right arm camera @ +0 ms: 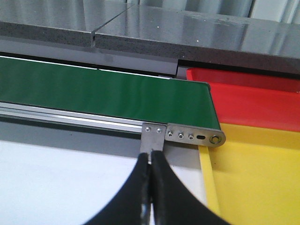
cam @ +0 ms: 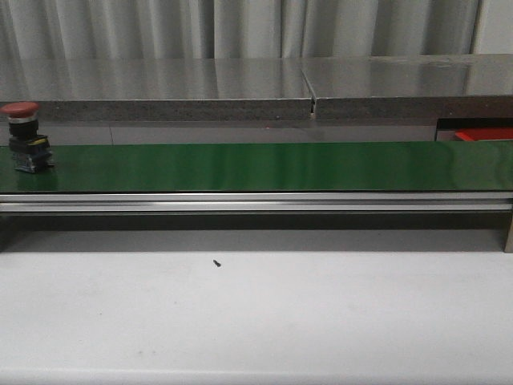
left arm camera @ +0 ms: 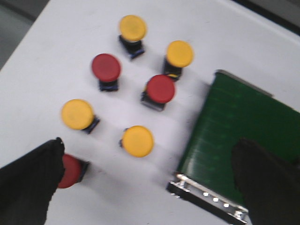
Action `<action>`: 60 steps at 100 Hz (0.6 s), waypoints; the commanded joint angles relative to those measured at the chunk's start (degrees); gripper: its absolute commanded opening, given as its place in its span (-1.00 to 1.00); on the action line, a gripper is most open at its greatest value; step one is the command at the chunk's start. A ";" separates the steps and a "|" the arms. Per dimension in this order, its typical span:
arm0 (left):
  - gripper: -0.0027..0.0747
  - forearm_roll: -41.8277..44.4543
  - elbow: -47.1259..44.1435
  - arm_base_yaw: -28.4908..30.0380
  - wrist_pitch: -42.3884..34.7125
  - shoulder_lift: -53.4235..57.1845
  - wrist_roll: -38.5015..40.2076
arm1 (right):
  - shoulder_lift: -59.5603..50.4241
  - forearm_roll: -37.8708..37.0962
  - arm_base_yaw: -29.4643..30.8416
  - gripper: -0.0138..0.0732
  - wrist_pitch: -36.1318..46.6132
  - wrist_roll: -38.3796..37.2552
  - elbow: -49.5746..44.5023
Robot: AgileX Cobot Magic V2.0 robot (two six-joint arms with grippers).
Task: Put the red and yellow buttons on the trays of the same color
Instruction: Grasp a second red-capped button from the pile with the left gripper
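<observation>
— While the left gripper [left arm camera: 145,183] hovers with fingers spread wide, where are the buttons?

— Seven stand on the white table [left arm camera: 56,61] below it, beside the green belt [left arm camera: 234,126]; one red button [cam: 24,136] rides the belt.

— Right gripper [right arm camera: 151,187]?

— Fingers pressed together (empty), just short of the red tray [right arm camera: 253,98] and yellow tray [right arm camera: 253,178].

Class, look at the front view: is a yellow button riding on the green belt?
No, the only button on the green belt is a red button, standing at its left end.
</observation>
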State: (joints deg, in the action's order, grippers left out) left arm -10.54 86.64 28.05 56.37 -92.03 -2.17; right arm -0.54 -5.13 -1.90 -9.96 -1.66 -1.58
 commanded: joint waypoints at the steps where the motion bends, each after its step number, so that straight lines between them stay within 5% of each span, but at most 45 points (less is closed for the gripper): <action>1: 0.86 0.26 -0.59 3.64 -1.33 2.44 0.09 | -0.71 -0.34 0.22 -0.84 4.45 0.19 0.04; 23: 0.86 2.47 -4.87 8.38 -2.72 0.54 0.09 | -0.71 -0.34 0.22 -0.84 4.45 0.19 0.04; 60: 0.86 2.58 -6.74 8.42 -3.68 -6.59 -0.21 | -0.71 -0.34 0.22 -0.84 4.45 0.19 0.04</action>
State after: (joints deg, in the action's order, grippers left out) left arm -7.31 78.62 36.47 54.69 -99.29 -2.38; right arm -0.54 -5.13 -1.90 -9.96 -1.66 -1.58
